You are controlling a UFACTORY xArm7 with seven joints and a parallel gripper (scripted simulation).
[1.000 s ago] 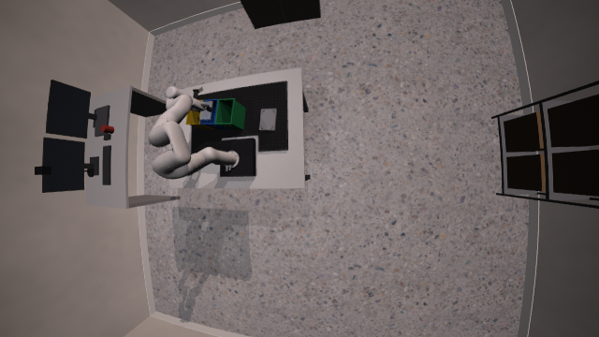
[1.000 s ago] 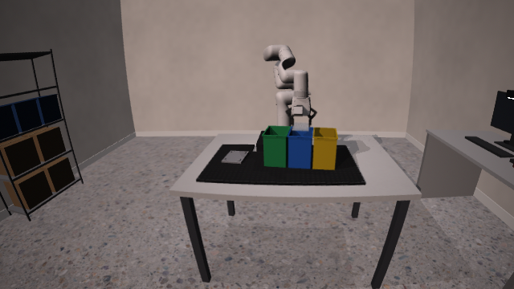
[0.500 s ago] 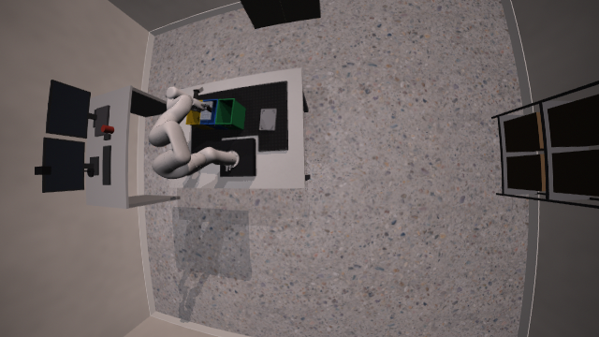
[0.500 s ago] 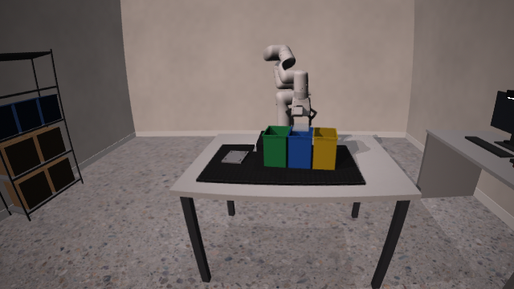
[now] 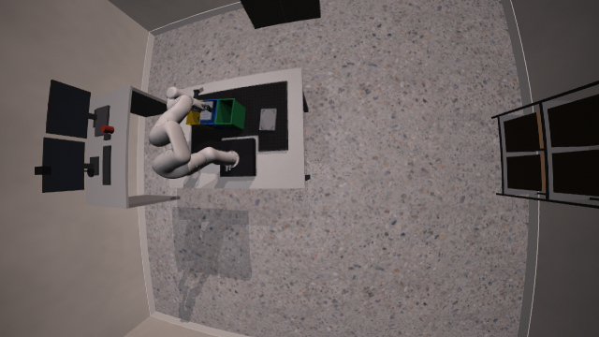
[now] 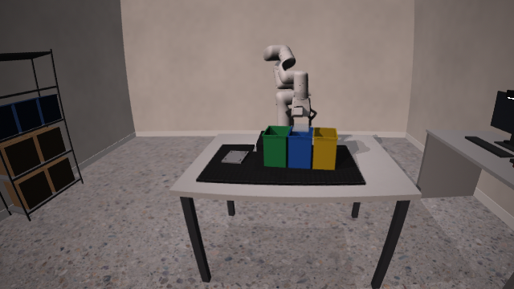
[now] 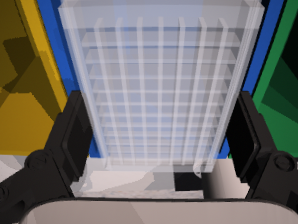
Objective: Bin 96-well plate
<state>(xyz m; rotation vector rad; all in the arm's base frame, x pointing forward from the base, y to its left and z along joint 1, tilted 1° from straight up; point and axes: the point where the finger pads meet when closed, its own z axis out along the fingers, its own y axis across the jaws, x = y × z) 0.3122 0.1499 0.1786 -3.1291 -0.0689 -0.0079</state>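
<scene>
96-well plate [image 7: 160, 76] in end effector [image 7: 160, 136], long axis fwd, over blue bin [image 6: 299, 146]

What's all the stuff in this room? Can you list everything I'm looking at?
Table: one, pale top, dark legs, mid-room.
Mat: one, black, on the table.
Bins: three in a row on the mat, green, blue, yellow.
Flat grey holder: one, on the mat beside the green bin.
Well plate: one, clear, held over the blue bin's mouth.
Shelf rack: one, black frame, by the side wall.
Desk: one, grey, with keyboard and monitor.
Arm: one, white, behind the bins.
Gripper: one, black, shut on the well plate.
</scene>
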